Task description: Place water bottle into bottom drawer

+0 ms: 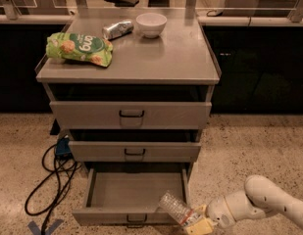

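Down low, front centre: bottom drawer (131, 190) pulled open, grey floor showing. Tool (197, 224) just outside front-right corner, pinching water bottle (173, 207), which tilts across that corner. Best play: carry inward past rim, lower, then release.

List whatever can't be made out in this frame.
Camera view:
- gripper, lower right by the bottom drawer's front corner, shut on the water bottle: its underside is cut off by the bottom edge.
- water bottle: the gripped end is hidden by the gripper.
- bottom drawer: its rear is in shadow under the middle drawer.
- can on the cabinet top: print too small to read.
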`<state>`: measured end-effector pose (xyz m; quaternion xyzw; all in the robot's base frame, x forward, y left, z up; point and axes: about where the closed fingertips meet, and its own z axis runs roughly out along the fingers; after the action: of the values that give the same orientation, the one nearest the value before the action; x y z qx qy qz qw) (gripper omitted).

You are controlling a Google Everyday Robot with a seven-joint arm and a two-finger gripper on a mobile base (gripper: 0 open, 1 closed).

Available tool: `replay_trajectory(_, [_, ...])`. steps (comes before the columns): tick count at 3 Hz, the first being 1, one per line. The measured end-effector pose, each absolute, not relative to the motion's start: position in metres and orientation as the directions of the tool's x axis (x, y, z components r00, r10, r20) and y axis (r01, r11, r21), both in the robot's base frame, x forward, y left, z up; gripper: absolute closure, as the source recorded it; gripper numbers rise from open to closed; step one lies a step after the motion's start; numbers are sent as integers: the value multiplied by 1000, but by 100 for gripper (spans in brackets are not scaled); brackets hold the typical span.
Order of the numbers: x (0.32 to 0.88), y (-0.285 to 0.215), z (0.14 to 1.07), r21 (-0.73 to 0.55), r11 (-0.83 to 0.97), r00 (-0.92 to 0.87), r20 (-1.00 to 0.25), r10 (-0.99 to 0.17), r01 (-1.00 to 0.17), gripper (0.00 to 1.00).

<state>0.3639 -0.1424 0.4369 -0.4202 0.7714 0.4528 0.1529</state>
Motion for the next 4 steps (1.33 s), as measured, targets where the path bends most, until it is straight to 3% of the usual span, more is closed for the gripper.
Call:
replay_trajectory(1, [375, -128, 414, 497, 236, -540, -661, -520, -835, 100])
replay_trajectory(2, [403, -79, 369, 399, 228, -456, -705, -543, -888, 100])
replay_trajectory(3, [462, -37, 344, 314, 310, -434, -753, -494, -897, 100])
replay_trajectory(4, [481, -41, 341, 273, 371, -435, -764, -476, -887, 100])
